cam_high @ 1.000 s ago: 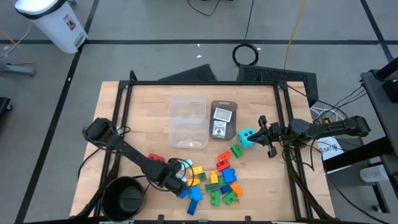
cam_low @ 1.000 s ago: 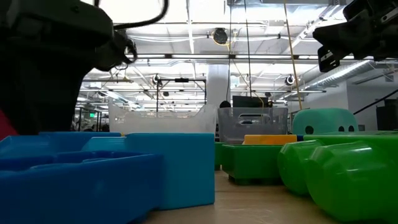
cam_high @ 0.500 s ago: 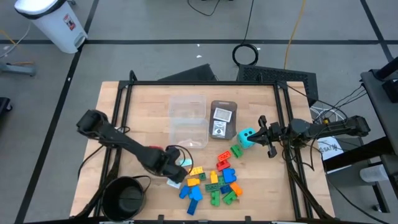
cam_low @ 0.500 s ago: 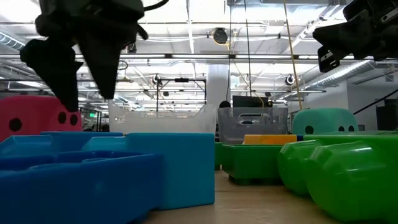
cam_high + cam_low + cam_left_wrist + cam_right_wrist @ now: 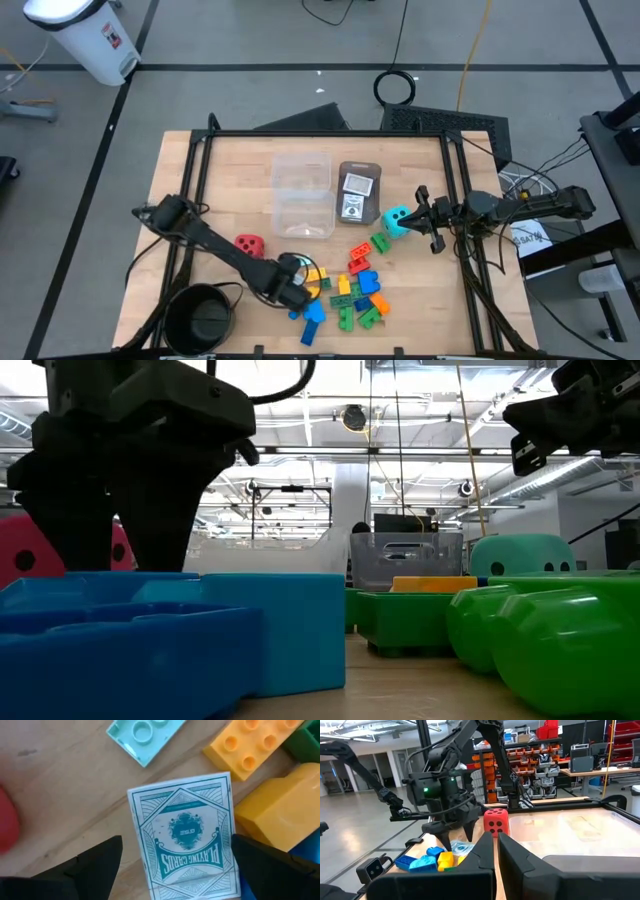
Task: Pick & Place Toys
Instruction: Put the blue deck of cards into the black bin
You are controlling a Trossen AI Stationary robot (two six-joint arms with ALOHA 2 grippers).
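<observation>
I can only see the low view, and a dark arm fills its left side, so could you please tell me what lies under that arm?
Observer: A white card with teal print lies flat on the wood between the left arm's fingers, which are open.
Operator: Is anything crowding the card?
Observer: A yellow brick sits right at its edge; I cannot tell whether they touch.
Operator: And the right arm?
Observer: The right arm's fingers are shut, high above the table.
</observation>
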